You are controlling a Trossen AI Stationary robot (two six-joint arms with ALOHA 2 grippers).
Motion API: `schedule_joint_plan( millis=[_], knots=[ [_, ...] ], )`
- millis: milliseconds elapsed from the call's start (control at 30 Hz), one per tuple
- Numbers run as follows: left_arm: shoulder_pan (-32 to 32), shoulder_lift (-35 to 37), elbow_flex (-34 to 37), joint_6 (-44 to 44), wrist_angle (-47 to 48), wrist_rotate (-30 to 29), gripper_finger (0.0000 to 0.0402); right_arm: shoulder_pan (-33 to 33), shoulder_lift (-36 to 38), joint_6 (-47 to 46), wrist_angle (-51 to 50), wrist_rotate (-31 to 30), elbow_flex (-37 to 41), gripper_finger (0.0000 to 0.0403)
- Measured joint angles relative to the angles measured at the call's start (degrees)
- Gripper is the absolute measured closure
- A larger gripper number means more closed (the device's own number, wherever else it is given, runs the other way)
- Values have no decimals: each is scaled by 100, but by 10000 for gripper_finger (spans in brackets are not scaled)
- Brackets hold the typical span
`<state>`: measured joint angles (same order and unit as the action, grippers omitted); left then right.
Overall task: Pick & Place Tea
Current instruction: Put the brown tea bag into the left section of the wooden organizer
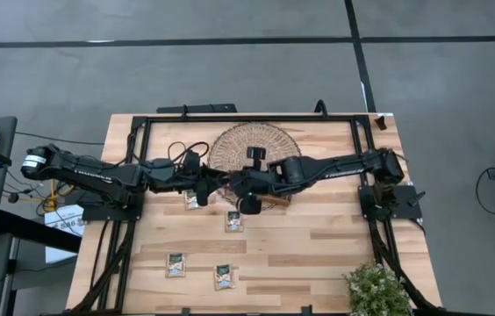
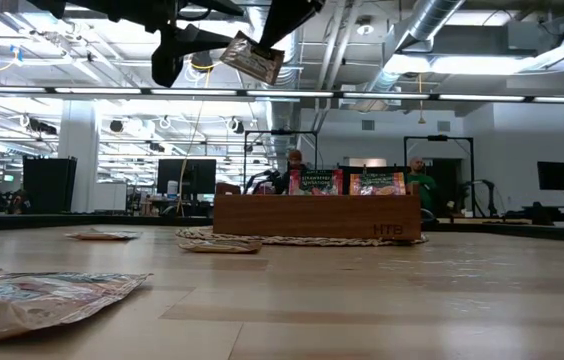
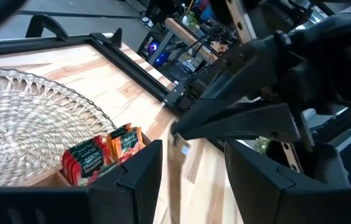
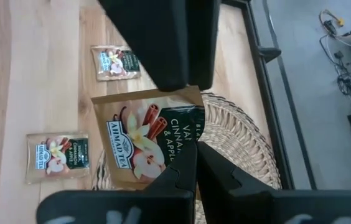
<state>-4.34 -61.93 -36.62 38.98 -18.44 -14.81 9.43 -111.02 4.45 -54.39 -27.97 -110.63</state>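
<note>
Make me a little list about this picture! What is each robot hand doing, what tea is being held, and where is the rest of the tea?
right gripper: shut on a brown flat tea sachet with a pale picture, lifted above the table
left gripper: open, empty, close beside the right one
round woven straw mat: at the table's far middle
brown wooden tray: on the mat, red sachets standing in it
loose sachets: four lying flat on the light wooden table

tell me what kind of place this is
Probably a robotics lab or open workshop. The low view shows exposed ceiling ducts, computer monitors and a person at benches behind the wooden table, which has a black rig frame.
</note>
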Motion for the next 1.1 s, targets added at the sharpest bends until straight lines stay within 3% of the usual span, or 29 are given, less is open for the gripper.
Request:
schedule_joint_plan(
  millis=[633, 800, 967, 1100],
  knots=[
    [0, -53, 0, 49, 318, -42, 248, -92, 0, 57, 363, 125, 2, 403],
    [0, -208, 0, 123, 254, -62, 290, -92, 2, 58, 361, 159, 2, 403],
    [-1, -278, 2, 137, 63, -95, 379, -92, 2, 55, 336, 234, 2, 403],
    [-4, -278, 2, 59, 39, -116, 399, -92, 2, 60, 304, 235, 2, 403]
  ],
)
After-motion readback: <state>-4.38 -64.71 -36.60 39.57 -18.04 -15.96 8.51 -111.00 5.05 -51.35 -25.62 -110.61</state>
